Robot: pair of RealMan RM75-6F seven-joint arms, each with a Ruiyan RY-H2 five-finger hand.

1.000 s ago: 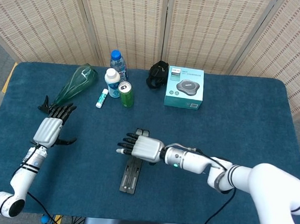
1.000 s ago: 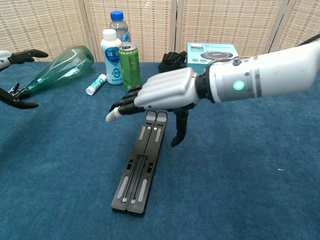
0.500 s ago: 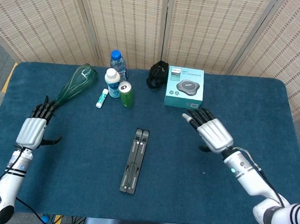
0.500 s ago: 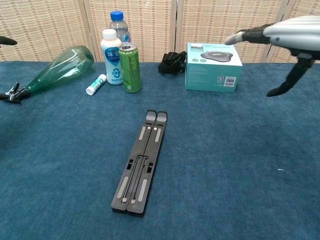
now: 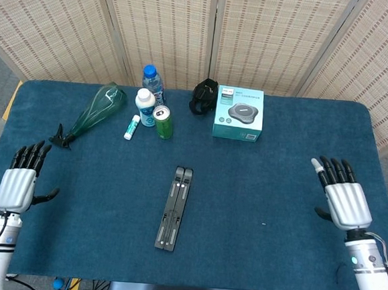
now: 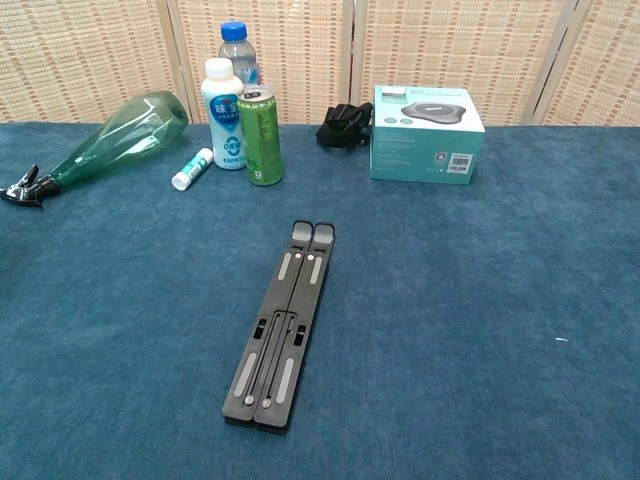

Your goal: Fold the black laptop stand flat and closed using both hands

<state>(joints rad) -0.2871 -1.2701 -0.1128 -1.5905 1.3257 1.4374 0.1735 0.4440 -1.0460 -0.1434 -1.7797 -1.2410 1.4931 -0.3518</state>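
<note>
1. Both robot hands have pulled back to the near corners of the tabletop — the left robot hand (image 5: 17, 186) at the near left edge, the right robot hand (image 5: 344, 198) at the near right edge, each with fingers spread and holding nothing. A second ago the right one hovered over the stand; now the chest view shows neither.
2. Lying flat and closed in the middle of the tabletop (image 5: 272, 259), the black laptop stand (image 5: 174, 208) has its two bars touching side by side — the fold looks done, and the retreat reads as release.
3. Wide bare cloth rings the stand on every side, so room for moving is generous.
4. Clutter sits only toward the far edge: green glass bottle (image 5: 97, 110), green can (image 5: 163, 122), teal box (image 5: 239, 113).
</note>
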